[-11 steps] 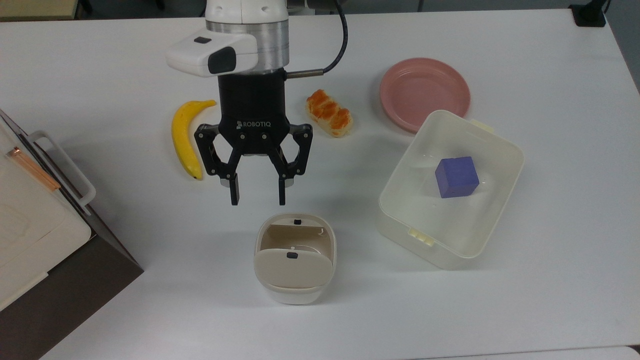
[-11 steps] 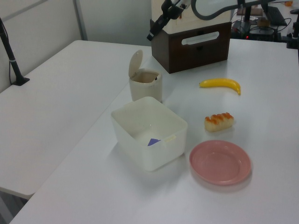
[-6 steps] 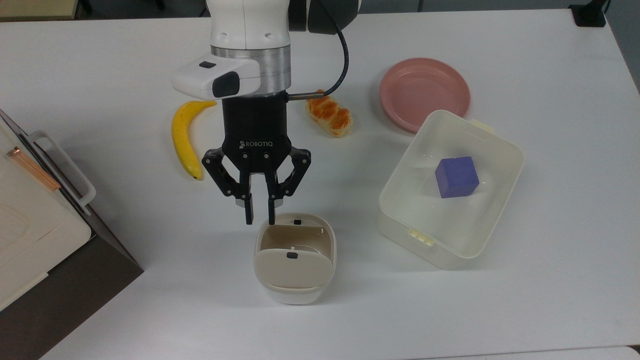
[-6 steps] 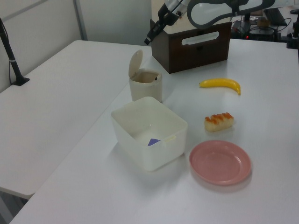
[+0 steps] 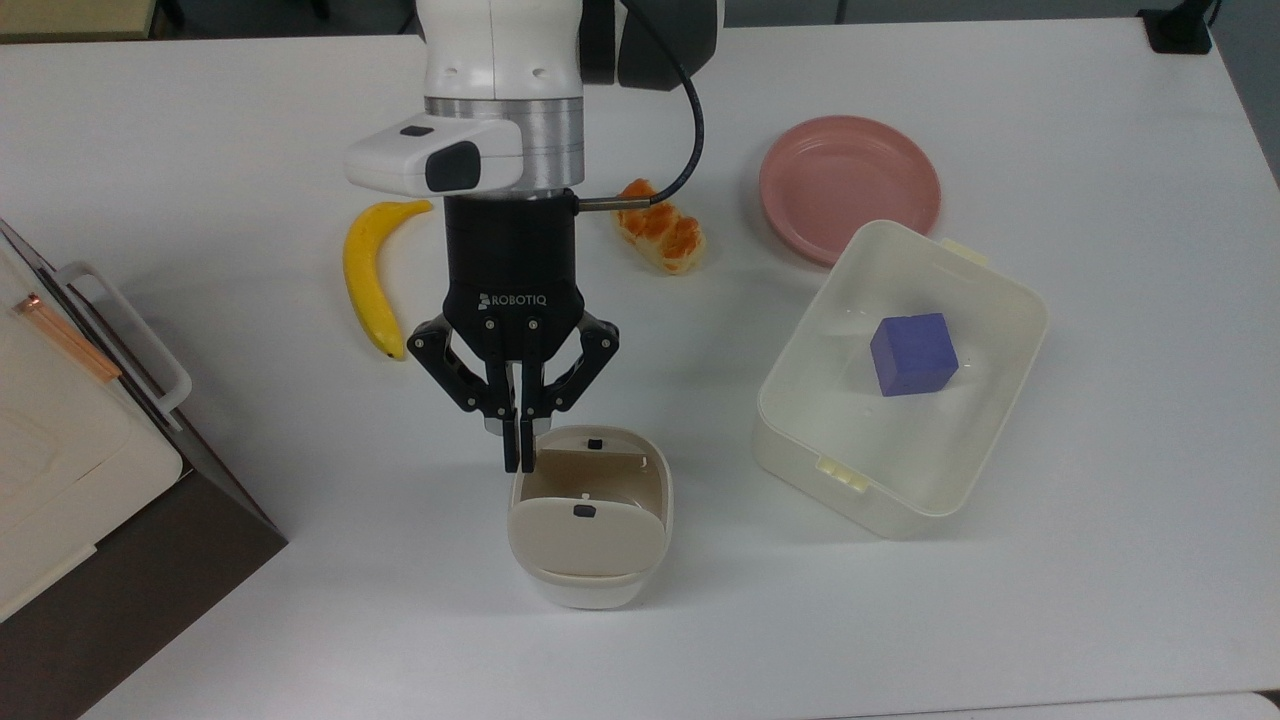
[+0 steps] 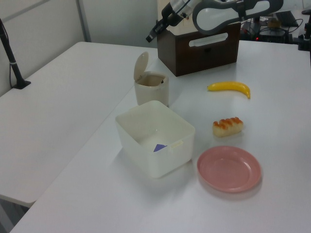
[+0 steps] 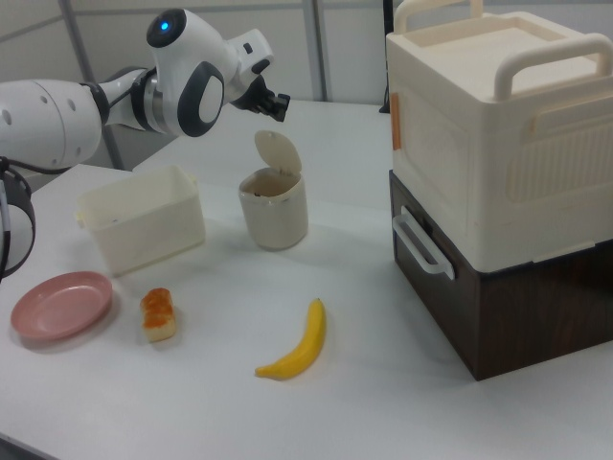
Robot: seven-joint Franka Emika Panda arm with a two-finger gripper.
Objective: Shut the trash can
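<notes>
Your target, the small cream-white rounded-square plastic trash can (image 5: 590,520), stands on the white table (image 5: 200,150) with its beige flip lid (image 5: 585,537) standing upright on its hinge and the tan inside exposed. In the left view it sits just behind the translucent white rectangular tub (image 6: 155,138), the one with the blue cube (image 5: 913,354) in it, and the lid (image 6: 141,66) rises on the left view's left side of the can.

The black two-finger gripper (image 5: 519,455) hangs above the can's rim on the side away from the lid, its fingers pressed together on nothing. In the left view it (image 6: 150,38) sits well above the lid's top edge.

You are in the approach, I judge: nothing has touched the lid. The next move calls for bringing the clenched fingertips behind the lid's outer face and pushing it over the opening until it latches; go gently, since the can looks light and may slide or tip.

Compared with one second ago, the fingers have gone from spread wide to fully clenched, and the gripper has travelled toward the can. The can, the yellow banana (image 5: 370,275) and the pink plate (image 5: 848,185) have not shifted.
</notes>
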